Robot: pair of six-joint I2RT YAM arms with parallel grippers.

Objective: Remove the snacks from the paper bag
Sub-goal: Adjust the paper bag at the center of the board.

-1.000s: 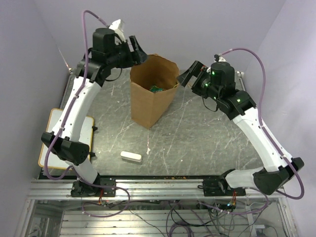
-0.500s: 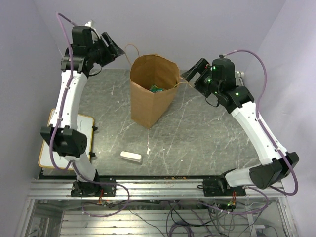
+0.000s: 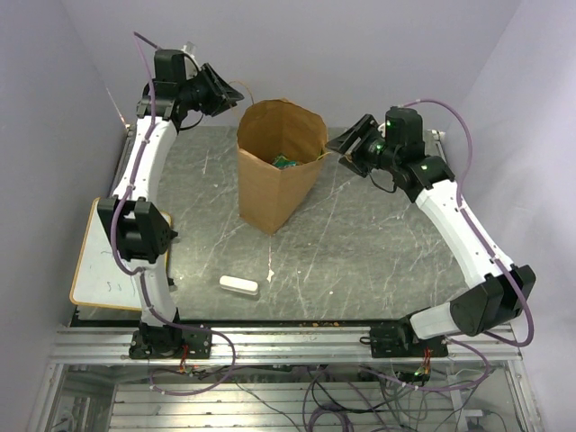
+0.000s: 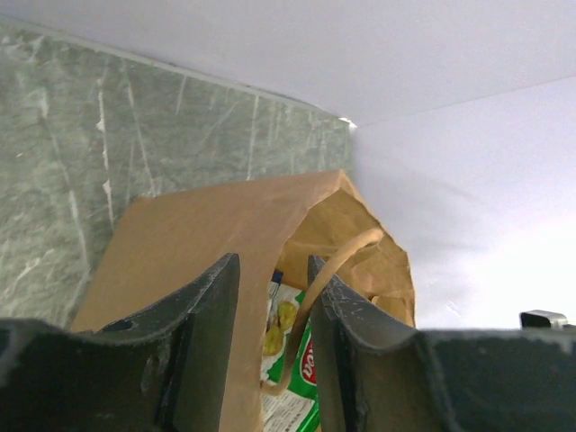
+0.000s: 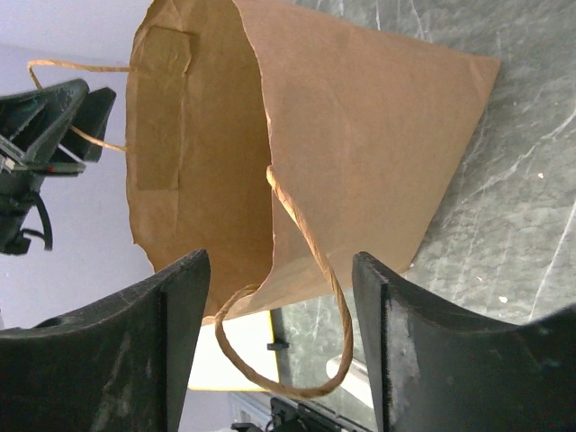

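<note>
Left claw (image 4: 273,266) narrowly open, right claw (image 5: 281,263) wide, both flanking the paper bag (image 3: 268,184).

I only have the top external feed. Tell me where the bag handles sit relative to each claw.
Observer: In the left wrist view, one twisted handle runs up between the fingers of the left claw, which stand slightly apart and are not pinching it.
Operator: Now the right one.
Observer: In the right wrist view, the right claw is wide open, and the other handle hangs as a loose loop between its fingers.
Operator: Report the contents.
Observer: The left wrist view shows a green-and-white snack packet with a red logo inside the paper bag.
</note>
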